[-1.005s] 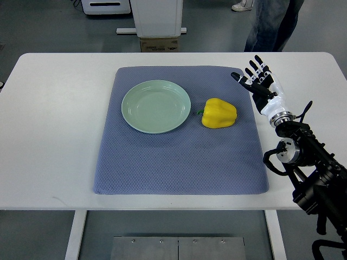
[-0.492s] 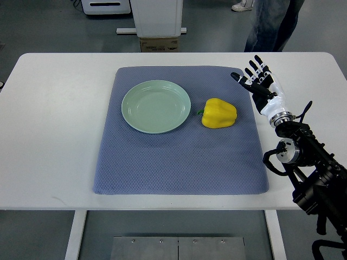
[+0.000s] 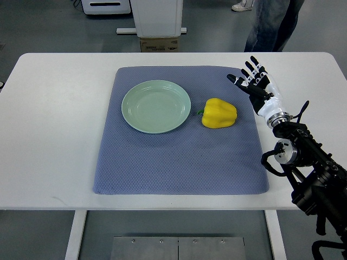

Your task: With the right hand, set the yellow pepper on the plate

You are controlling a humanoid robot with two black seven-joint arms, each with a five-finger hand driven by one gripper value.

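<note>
Top view: the yellow pepper (image 3: 219,113) lies on a blue-grey mat (image 3: 179,162) just to the right of the pale green plate (image 3: 156,106), close to it but apart, its stem toward the plate's rim. The plate holds nothing, so the task is judged to be at its start: the pepper is not yet grasped, and the reach, grasp, lift and placing are all left. The right hand (image 3: 255,83) hovers to the right of the pepper, near the mat's right edge, fingers spread and holding nothing. The left hand is out of view. The mat covers the middle of the white worktop (image 3: 59,119). Nothing stands between pepper and plate. Beyond the worktop's far edge a person's legs (image 3: 271,24) show.
</note>
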